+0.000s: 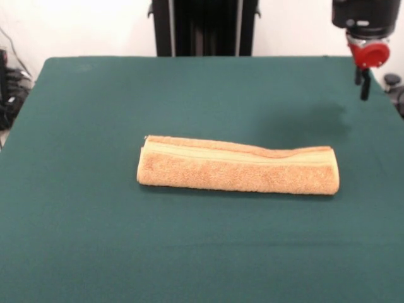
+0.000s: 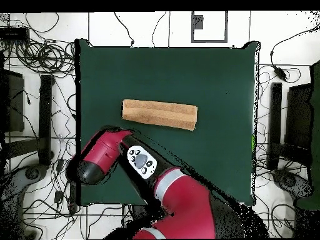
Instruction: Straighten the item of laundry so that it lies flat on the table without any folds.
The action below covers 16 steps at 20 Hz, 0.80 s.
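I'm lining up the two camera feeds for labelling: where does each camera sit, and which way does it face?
Front view: across the table from the robot, facing its pedestal; the gripper hangs at upper right, away from the folded towel.
Overhead view: above the table, looking straight down, robot base at bottom; the red arm reaches over the table's lower left.
Both show the towel and green table.

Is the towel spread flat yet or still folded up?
Still folded. The towel lies as a narrow, thick strip on the table, its layered edges and pale band stacked along the far side.
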{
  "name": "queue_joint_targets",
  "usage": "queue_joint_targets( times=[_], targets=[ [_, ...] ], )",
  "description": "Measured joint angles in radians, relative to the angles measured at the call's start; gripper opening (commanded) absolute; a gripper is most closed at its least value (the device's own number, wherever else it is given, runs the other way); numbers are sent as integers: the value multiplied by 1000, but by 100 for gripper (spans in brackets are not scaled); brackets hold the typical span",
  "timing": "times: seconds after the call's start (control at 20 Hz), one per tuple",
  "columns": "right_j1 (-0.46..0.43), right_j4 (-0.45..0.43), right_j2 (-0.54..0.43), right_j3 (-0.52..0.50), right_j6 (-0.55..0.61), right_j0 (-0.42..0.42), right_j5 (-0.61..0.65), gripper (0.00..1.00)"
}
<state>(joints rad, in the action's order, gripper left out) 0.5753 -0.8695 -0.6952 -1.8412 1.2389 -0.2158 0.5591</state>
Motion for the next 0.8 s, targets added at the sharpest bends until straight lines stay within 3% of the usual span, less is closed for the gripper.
queue_joint_targets(
  times=[0.8],
  targets=[
    [-10,33,-6,18,0,-84,77,100]
  ],
)
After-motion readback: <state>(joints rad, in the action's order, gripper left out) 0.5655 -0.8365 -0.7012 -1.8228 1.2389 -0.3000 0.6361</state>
